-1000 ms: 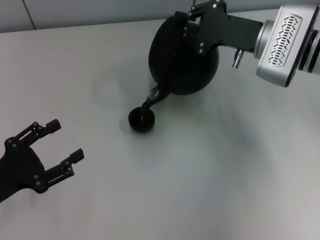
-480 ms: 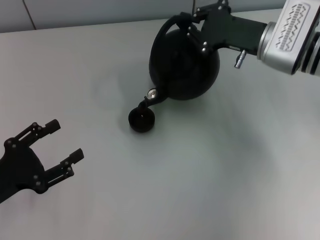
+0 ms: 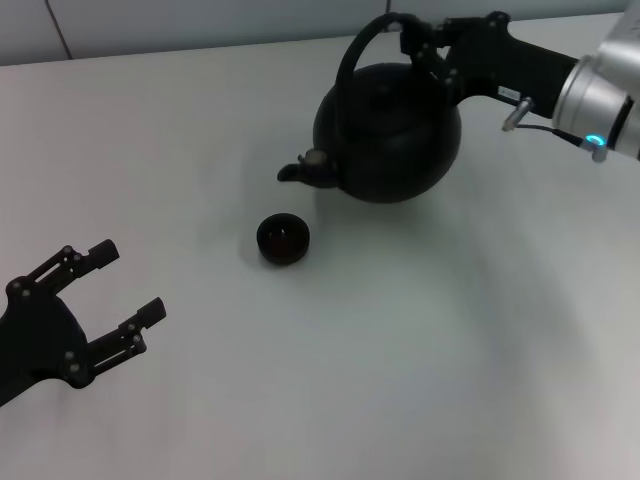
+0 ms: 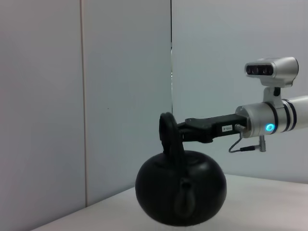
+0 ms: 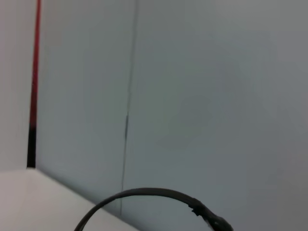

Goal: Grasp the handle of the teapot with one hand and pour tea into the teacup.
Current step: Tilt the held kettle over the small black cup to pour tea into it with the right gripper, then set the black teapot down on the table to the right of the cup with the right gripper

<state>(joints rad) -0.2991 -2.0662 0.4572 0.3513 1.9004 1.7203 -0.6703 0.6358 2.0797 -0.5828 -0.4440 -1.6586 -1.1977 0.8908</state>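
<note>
The teapot (image 3: 390,135) is sitting level, spout just beside the teacup (image 3: 283,239) on the tabletop (image 3: 450,350), right gripper (image 3: 425,45) fingers clamping its handle (image 3: 362,45), left gripper (image 3: 115,285) idling spread empty; pouring is looking finished, set-down remaining.

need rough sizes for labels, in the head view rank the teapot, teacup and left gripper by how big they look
1. teapot, clearly largest.
2. left gripper, open at the near left; it sits closer to the camera, which inflates it.
3. teacup, smallest, just in front of the spout.
</note>
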